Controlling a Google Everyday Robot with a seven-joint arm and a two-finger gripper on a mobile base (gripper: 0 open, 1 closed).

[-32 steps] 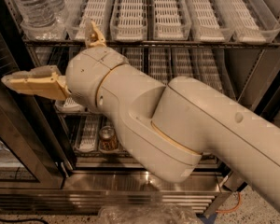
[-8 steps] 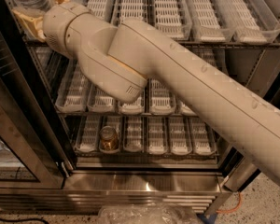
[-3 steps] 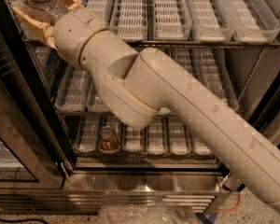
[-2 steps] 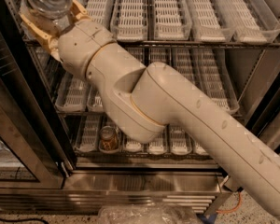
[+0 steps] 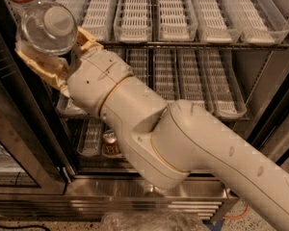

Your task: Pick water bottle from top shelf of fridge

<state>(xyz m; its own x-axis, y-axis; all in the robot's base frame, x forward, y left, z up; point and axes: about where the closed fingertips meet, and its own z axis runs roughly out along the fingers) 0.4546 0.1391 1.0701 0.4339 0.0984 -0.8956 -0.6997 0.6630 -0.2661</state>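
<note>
The water bottle [image 5: 47, 25], white cap toward my camera, sits clamped in the pincer [image 5: 51, 42] just off the top shelf's [image 5: 197, 44] front-left corner. I judge the grasp made and the bottle off its tray; carrying it clear of the fridge [image 5: 135, 196] remains.

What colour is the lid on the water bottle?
White, in the camera view. The gripper holds the water bottle at upper left, lid facing us.
</note>
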